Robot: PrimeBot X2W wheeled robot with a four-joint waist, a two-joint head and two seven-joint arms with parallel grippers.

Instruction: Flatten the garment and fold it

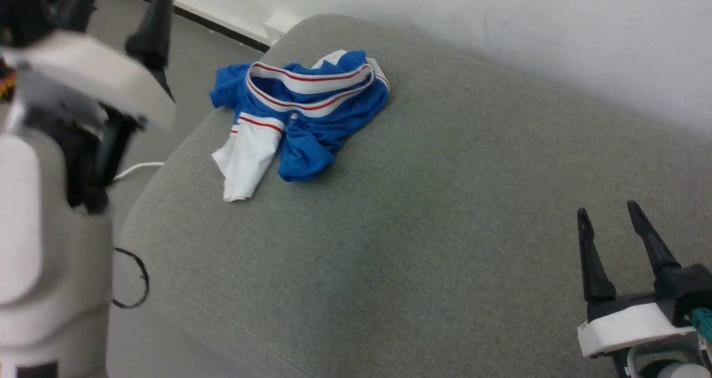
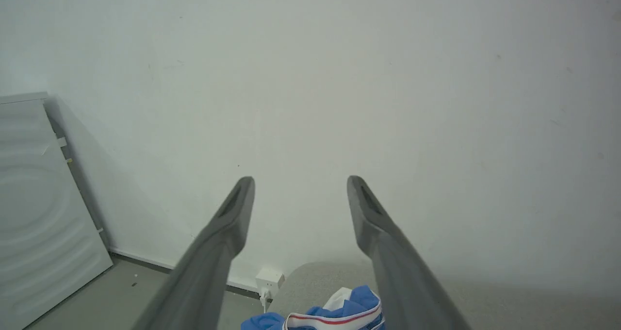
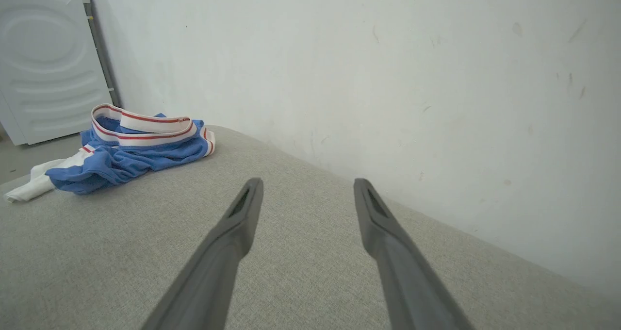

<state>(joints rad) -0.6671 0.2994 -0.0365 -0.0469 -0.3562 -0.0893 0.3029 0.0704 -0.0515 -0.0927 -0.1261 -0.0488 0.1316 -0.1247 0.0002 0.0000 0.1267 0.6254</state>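
The garment lies crumpled at the far left of the grey cushion. The left gripper is raised at the left, jaws wide and empty. The right gripper is near right, also wide and empty.

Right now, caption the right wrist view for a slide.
Open right gripper hovers over the grey cushion; the crumpled blue garment lies apart at its far corner.
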